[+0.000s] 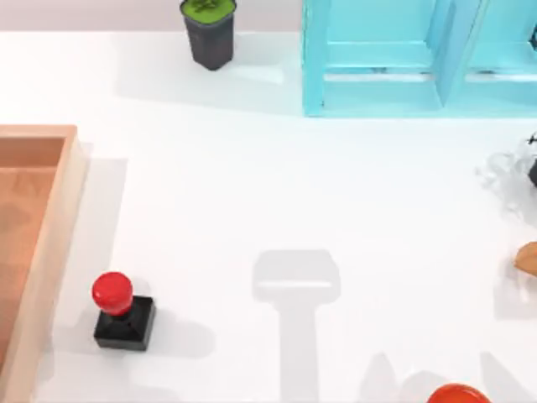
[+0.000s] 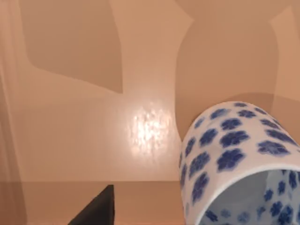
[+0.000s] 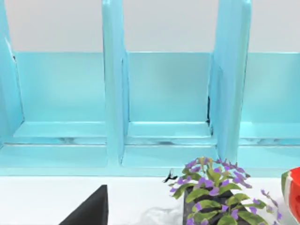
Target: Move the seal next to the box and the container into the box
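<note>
Seal [image 1: 122,311] already parked on the bench [image 1: 277,193] just beside the box [image 1: 52,243] rim, container [image 2: 239,164] already standing on the box floor, left end effector grip state impossible to tell.

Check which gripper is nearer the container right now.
Left. The left wrist view has the container close up on the box floor; the right wrist view faces the turquoise shelf unit.

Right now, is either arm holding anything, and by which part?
The container stands in the box beside the left gripper; whether it is held, and the grip point if so, cannot be told. The right arm holds nothing.
</note>
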